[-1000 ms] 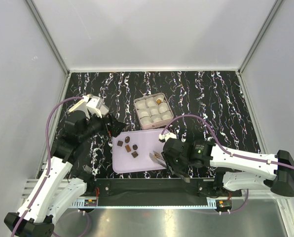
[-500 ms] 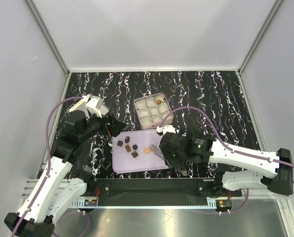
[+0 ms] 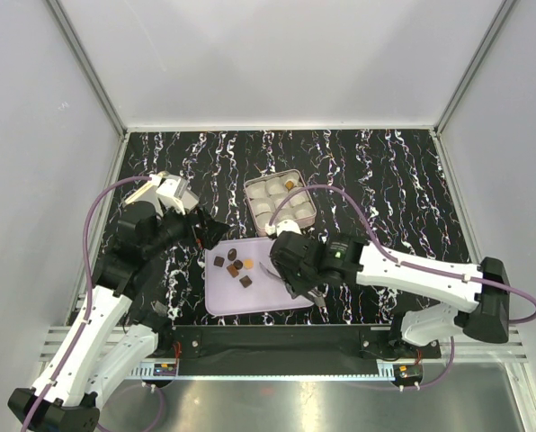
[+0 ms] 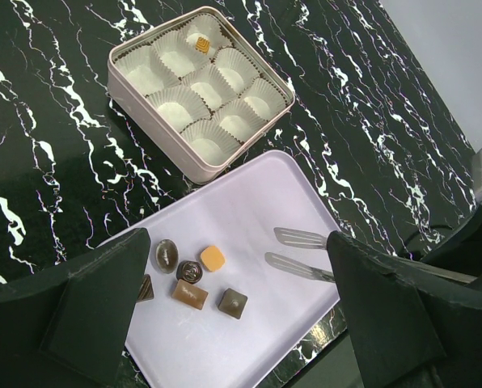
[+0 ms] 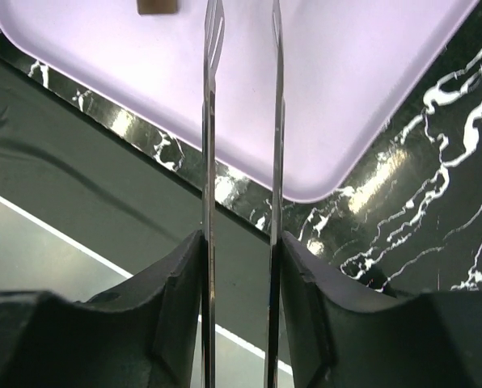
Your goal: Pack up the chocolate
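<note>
Between the right gripper's (image 5: 239, 242) fingers we saw a pair of thin metal tongs (image 4: 302, 238) pinched, the two blades running forward side by side. Their tips stood slightly apart over bare tray (image 4: 257, 194), with nothing between them. The left gripper's (image 3: 207, 230) fingers were spread wide and held nothing; it hung above the tray's left edge.

The chocolate (image 4: 188, 271) lay bunched on the left part of the pale lilac tray: an orange square, a dark oval, a dark round, a tan block and a dark square. A sixth piece was half hidden behind the left gripper's near finger. They lay to the left of the tong tips, clear of them. One more orange-tan piece (image 4: 201, 44) sat in a corner cup of the tin (image 4: 148, 121).

That square tin held nine white paper cups (image 4: 184, 105) and stood just beyond the tray on the black, white-veined table (image 4: 47, 162). From above, the right arm covered the tray's right side.
</note>
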